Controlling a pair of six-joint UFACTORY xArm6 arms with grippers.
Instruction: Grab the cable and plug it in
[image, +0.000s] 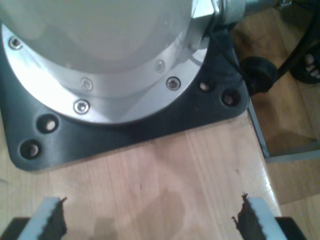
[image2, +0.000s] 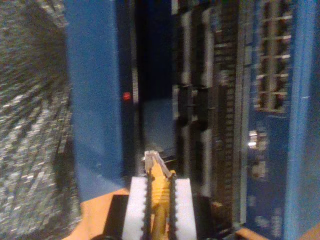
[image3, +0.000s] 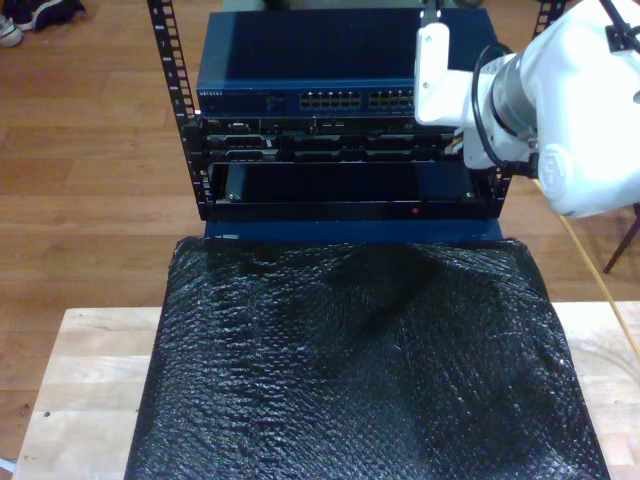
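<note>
my second gripper (image2: 159, 197) is pinching the thin yellow network cable (image2: 159, 200), its clear plug (image2: 151, 160) pointing lengthwise toward the blue rack switch (image2: 95, 100); my first gripper (image: 150, 220) is resting spread.

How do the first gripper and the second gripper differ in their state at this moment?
My first gripper is open, with bare light wooden tabletop between its fingers; my second gripper is shut on the thin yellow network cable with a clear plug. My first gripper faces the round silver arm base on its black plate, while my second gripper faces the blue rack-mounted network equipment. Both have white fingers with dark toothed pads.
</note>
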